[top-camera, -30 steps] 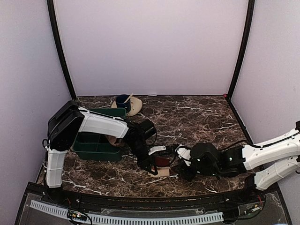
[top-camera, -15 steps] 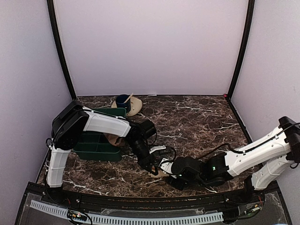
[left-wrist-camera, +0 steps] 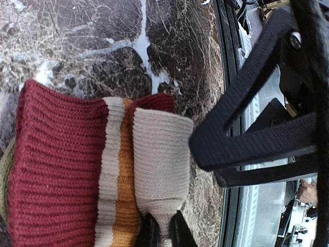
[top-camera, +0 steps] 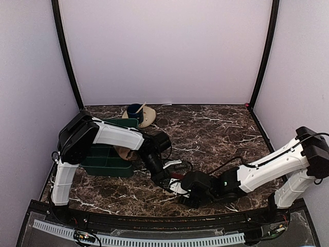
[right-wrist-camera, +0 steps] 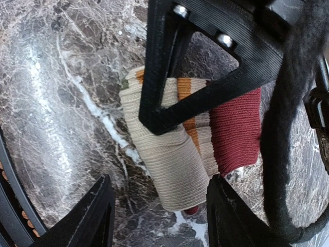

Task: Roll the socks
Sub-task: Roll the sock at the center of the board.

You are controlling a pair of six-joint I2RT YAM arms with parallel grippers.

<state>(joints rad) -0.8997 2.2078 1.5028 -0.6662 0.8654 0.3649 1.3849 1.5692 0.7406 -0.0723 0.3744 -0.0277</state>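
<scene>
The socks (left-wrist-camera: 154,159) lie bunched on the marble near the front edge: a tan roll beside an orange-striped band and a dark red ribbed part (left-wrist-camera: 56,170). My left gripper (left-wrist-camera: 161,232) is shut, pinching the near end of the tan roll. In the right wrist view the socks (right-wrist-camera: 177,159) lie just beyond my right gripper (right-wrist-camera: 163,218), which is open, its fingers (right-wrist-camera: 95,218) standing wide on either side of the tan roll's end without touching it. From above, the socks (top-camera: 176,176) are mostly hidden between the left gripper (top-camera: 167,183) and the right gripper (top-camera: 184,189).
A dark green bin (top-camera: 105,154) stands at the left, under the left arm. A beige saucer with a blue cup (top-camera: 139,114) sits at the back. The table's black front rail (top-camera: 154,215) runs close to the socks.
My right arm has swung left across the table up to the socks and its jaws have opened wider. The left gripper has kept its pinch in the same spot.
</scene>
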